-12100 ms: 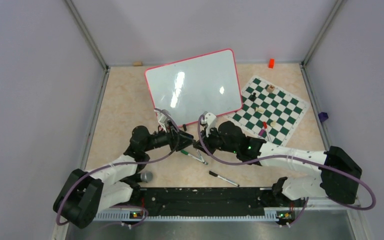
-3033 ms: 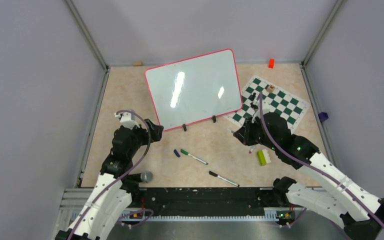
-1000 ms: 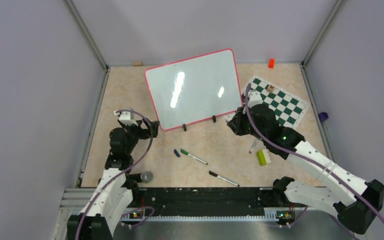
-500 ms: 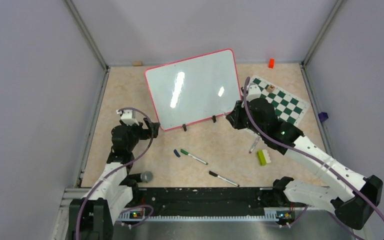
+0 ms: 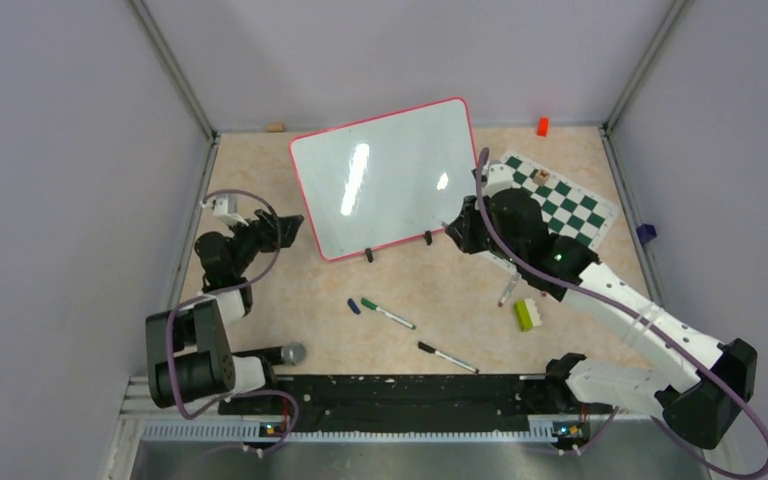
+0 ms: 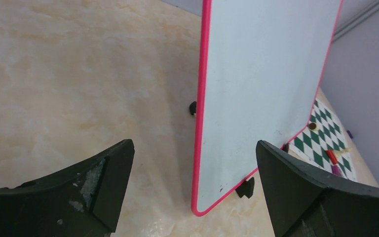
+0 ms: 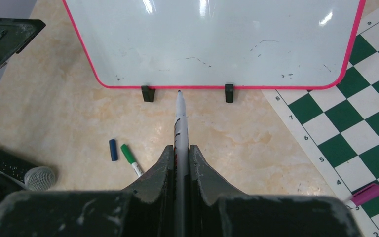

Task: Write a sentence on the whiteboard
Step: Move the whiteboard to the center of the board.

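The right gripper (image 7: 180, 148), with a marker (image 7: 179, 116) between its fingers, is now off the chess mat (image 5: 565, 215) and near the whiteboard (image 5: 390, 175) lower right corner; the left gripper (image 5: 292, 221) is now farther back, beside the board's left edge.

Whiteboard (image 5: 385, 178): stood upright, barring far centre. Tabletop (image 5: 415, 278): open strip lay between its feet (image 5: 368, 255) and green marker (image 5: 387, 313), blue cap (image 5: 353, 306). Black marker (image 5: 447, 357) lay near centre; chess mat (image 5: 575, 215), lime block (image 5: 525, 315) right; microphone (image 5: 290, 353) near left.

whiteboard (image 5: 385, 175): glossy, smooth, red plastic frame | table (image 5: 250, 170): matt beige marbled stone-look
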`<state>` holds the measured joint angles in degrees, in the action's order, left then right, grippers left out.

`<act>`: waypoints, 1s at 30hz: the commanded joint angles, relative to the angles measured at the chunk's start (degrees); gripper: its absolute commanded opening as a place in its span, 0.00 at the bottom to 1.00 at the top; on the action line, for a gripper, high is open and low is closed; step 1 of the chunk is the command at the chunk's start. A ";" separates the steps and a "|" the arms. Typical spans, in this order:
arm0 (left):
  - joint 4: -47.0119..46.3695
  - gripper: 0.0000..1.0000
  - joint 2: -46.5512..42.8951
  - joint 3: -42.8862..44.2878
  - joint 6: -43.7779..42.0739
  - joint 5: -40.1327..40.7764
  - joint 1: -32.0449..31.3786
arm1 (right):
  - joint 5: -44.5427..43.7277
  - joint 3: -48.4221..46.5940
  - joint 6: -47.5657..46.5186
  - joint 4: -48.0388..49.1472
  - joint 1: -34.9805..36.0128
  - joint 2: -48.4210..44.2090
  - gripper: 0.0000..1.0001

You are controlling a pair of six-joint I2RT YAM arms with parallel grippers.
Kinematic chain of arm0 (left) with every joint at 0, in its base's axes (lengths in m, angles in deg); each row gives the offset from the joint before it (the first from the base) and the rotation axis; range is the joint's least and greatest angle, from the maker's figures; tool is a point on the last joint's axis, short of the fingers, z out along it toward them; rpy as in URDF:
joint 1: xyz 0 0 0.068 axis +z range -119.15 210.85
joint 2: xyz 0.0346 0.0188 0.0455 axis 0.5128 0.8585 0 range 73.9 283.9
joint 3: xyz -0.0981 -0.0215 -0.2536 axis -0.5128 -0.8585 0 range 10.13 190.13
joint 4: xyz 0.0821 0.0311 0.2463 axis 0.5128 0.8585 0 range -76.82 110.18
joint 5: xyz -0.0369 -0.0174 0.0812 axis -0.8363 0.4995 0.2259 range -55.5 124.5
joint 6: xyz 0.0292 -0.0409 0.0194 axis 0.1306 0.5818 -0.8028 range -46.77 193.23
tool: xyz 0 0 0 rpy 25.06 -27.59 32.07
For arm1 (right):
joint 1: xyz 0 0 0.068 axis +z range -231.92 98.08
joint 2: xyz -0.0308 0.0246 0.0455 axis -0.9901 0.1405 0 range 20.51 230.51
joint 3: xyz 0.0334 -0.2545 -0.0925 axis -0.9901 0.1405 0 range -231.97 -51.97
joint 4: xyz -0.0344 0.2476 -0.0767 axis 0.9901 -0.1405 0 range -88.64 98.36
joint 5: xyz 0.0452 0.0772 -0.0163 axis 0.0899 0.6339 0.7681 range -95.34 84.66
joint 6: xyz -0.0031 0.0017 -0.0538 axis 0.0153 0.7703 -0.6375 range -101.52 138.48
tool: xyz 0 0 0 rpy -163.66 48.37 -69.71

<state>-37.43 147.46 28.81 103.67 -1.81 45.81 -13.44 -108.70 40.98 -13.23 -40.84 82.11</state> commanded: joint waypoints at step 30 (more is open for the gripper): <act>-20.25 0.96 33.79 29.85 13.50 -31.06 -2.89 | 2.20 -3.24 -3.51 4.11 -0.23 2.79 0.00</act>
<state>-61.49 181.29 54.69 121.90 -29.42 45.74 -11.43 -109.42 38.75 -11.00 -40.84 85.20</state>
